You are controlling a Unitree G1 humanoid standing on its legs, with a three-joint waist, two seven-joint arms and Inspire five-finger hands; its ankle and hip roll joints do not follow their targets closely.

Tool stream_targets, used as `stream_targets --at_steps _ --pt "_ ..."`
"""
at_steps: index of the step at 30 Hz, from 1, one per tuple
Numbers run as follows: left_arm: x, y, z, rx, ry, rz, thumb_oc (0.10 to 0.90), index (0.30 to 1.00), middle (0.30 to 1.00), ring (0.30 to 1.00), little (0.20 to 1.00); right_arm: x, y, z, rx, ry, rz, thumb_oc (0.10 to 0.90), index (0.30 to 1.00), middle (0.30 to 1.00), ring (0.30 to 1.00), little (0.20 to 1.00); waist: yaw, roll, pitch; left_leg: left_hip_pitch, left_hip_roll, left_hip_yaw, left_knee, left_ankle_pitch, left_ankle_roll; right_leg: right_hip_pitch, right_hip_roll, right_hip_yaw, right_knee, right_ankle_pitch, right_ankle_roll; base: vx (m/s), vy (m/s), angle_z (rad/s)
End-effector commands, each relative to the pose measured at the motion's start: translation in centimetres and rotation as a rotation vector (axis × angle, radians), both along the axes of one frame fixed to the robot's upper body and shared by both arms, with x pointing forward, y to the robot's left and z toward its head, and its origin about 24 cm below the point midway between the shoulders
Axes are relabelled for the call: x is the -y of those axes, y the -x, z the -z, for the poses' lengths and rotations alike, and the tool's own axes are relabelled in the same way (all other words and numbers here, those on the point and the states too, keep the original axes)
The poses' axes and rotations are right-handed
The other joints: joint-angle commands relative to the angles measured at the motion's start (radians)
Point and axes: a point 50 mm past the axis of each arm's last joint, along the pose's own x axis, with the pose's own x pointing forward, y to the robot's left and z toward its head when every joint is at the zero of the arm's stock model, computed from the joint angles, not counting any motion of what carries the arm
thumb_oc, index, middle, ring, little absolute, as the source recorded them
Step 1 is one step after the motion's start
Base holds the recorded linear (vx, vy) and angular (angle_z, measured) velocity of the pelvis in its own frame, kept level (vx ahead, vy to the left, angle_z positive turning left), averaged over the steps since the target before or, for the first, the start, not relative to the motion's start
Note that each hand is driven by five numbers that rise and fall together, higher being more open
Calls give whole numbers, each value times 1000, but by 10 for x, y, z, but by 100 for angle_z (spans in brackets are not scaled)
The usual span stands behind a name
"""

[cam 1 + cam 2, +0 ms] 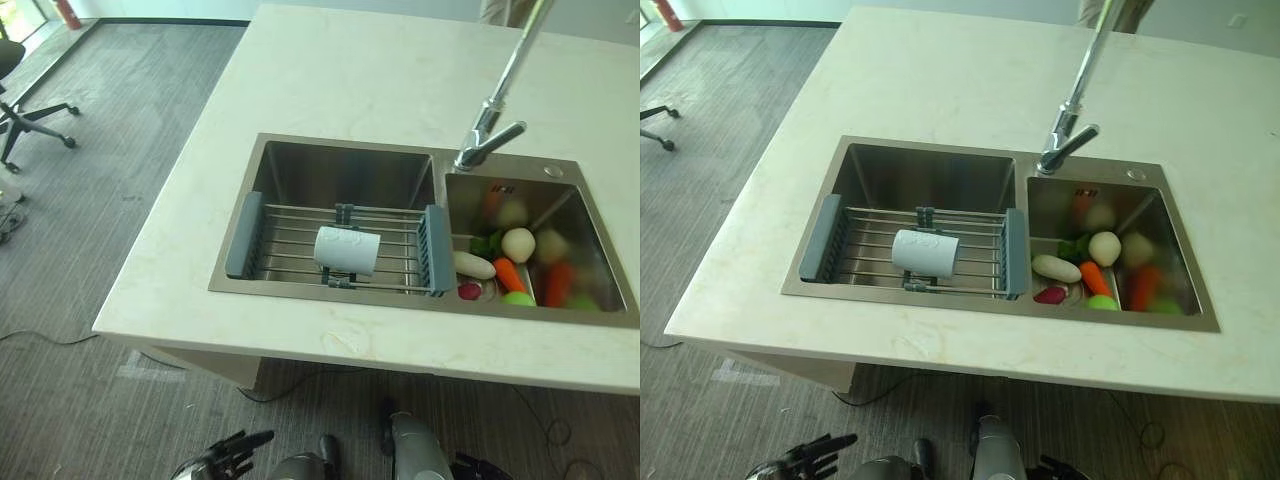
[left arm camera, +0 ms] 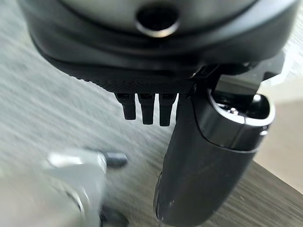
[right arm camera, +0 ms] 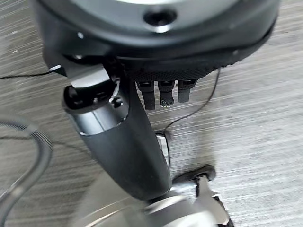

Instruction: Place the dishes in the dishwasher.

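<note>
Nothing is loaded yet: the white ceramic mug [image 1: 346,250] you need lies on its side on the grey-ended wire rack [image 1: 340,249] spanning the left basin of the stainless steel double sink [image 1: 345,166], and no dishwasher is visible. Your left hand [image 1: 232,451] hangs low in front of the pale stone counter [image 1: 350,80], fingers relaxed and empty. Your right hand [image 3: 142,137] hangs over the floor, likewise loose and empty, so the whole reach, grasp and transfer remain.
</note>
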Motion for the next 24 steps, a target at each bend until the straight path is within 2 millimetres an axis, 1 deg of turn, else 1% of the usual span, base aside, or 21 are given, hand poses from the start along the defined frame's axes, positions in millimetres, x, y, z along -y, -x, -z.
stream_targets --at_steps 1,3,5,7,8,9,11,13,15,18,20,21,22,23,24 --pt "8 42 14 -140 26 -37 800 900 900 900 900 22 -5 -9 36 35 26 800 900 900 900 900 -2 8 -13 -173 161 -153 105 -111 -80 106 -19 4 -148 -24 53 21 -23 -13" --pt "6 48 15 -160 25 -43 800 900 900 900 900 20 -1 -8 31 31 3 800 900 900 900 900 -6 10 -18 -163 169 -146 105 -114 -85 119 -21 -4 -148 -32 51 59 -13 -15" --pt "10 60 18 -207 31 -56 800 900 900 900 900 17 14 -3 0 19 28 800 900 900 900 900 -11 12 -33 -138 176 -142 105 -123 -90 146 -25 -13 -148 -44 49 113 -13 -18" --pt "14 62 19 -196 59 -112 800 900 900 900 900 16 18 -2 0 19 32 800 900 900 900 900 -12 12 -38 -124 179 -139 105 -130 -92 160 -29 -17 -148 -50 49 59 -9 -24" --pt "15 62 19 -182 79 -152 800 900 900 900 900 16 18 -2 3 20 35 800 900 900 900 900 -12 12 -39 -119 179 -138 105 -133 -92 165 -31 -20 -148 -53 49 19 -6 -34" --pt "18 60 19 -153 121 -228 800 900 900 900 900 17 18 -2 15 20 39 800 900 900 900 900 -11 14 -42 -108 181 -135 105 -139 -92 175 -36 -25 -148 -57 49 11 -6 -24" --pt "18 60 20 -133 130 -290 800 900 900 900 900 17 17 -3 28 19 48 800 900 900 900 900 -10 16 -44 -100 183 -134 105 -143 -93 184 -40 -30 -148 -61 49 4 -4 -7" --pt "16 62 19 -119 123 -353 800 900 900 900 900 17 15 -3 44 15 61 800 900 900 900 900 -7 17 -47 -92 183 -135 105 -147 -94 193 -43 -34 -148 -66 49 0 0 0" --pt "9 67 19 -105 102 -429 800 900 900 900 900 18 14 -4 66 13 82 800 900 900 900 900 -4 23 -51 -85 183 -138 105 -148 -97 201 -46 -38 -148 -71 48 0 0 0" --pt "-14 71 14 -18 50 -598 800 900 900 900 900 24 16 -6 71 18 100 800 900 900 900 900 -2 32 -55 -77 184 -137 105 -151 -101 211 -57 -48 -148 -76 48 9 10 1" --pt "-38 64 3 149 -41 -710 800 900 900 900 900 28 20 -6 68 22 117 800 900 900 900 900 0 38 -60 -72 183 -138 105 -156 -101 217 -61 -53 -148 -83 48 29 27 5" --pt "-53 57 -6 265 -129 -772 800 900 900 900 900 29 21 -7 67 24 126 800 900 900 900 900 1 41 -62 -71 182 -140 105 -157 -101 219 -63 -54 -148 -85 49 36 29 7" --pt "-72 52 -21 379 -254 -857 800 900 900 900 900 30 23 -7 68 18 149 800 900 900 900 900 5 46 -60 -62 181 -143 105 -163 -103 230 -64 -57 -148 -94 49 20 32 8" --pt "-87 49 -33 438 -364 -933 800 900 900 900 900 31 24 -7 73 6 181 800 900 900 900 900 8 49 -65 -69 180 -146 105 -157 -103 224 -67 -58 -148 -90 49 28 23 7" --pt "-109 50 -54 519 -533 -1076 800 900 900 900 900 31 27 -6 78 -13 214 800 900 900 900 900 13 51 -70 -71 179 -149 105 -157 -103 225 -68 -59 -148 -91 52 8 9 7"
